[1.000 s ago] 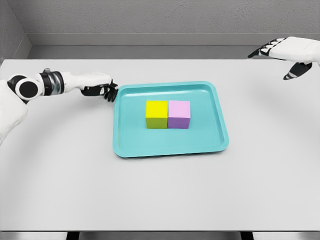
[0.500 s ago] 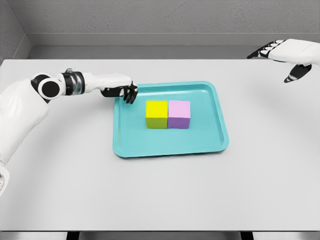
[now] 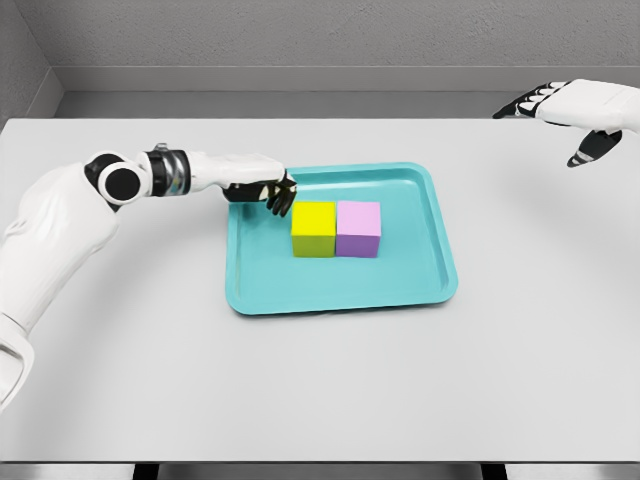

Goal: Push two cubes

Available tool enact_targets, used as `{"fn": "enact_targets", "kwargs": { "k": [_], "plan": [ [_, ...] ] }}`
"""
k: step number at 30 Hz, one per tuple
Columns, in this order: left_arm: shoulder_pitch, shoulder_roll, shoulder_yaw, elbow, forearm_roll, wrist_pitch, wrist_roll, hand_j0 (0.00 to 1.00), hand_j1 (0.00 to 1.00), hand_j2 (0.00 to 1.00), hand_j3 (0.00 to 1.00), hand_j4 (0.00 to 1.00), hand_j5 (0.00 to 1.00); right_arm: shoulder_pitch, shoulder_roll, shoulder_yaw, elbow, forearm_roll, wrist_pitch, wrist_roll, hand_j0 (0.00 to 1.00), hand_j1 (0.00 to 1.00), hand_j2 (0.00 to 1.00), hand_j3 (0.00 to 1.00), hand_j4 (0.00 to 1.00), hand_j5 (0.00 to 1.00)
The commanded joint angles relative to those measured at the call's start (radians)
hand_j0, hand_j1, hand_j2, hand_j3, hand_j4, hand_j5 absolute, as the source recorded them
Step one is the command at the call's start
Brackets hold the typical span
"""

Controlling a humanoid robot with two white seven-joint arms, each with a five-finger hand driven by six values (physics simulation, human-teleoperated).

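Reaching further over the teal tray (image 3: pixel 440 285) than a second ago, the left hand (image 3: pixel 262 188) now hangs just beside the yellow cube (image 3: pixel 313 229), fingers (image 3: pixel 280 203) curled, holding nothing. The yellow cube touches the pink cube (image 3: pixel 358 229) mid-tray. Contact looks imminent. The right hand (image 3: pixel 575 105) hovers apart, fingers spread.

Left robot hand (image 3: pixel 262 189) beside yellow cube (image 3: pixel 313 229)

Simulated tabletop (image 3: pixel 320 380), plain grey walls
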Motion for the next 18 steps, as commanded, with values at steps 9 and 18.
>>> {"fn": "enact_targets", "kwargs": {
  "k": [9,18],
  "plan": [
    [0.0,-0.008,-0.001,-0.004,0.007,0.002,0.0,0.21,0.21,0.21,0.21,0.21,0.21,0.002,-0.003,-0.001,-0.001,-0.004,0.003,0.0,1.0,1.0,1.0,1.0,1.0,1.0],
    [-0.008,0.297,0.14,0.013,0.284,0.002,0.0,0.58,0.58,0.58,0.58,0.58,0.58,0.002,-0.015,-0.001,-0.001,-0.004,0.003,0.0,1.0,1.0,1.0,1.0,1.0,1.0]
  ]
}}
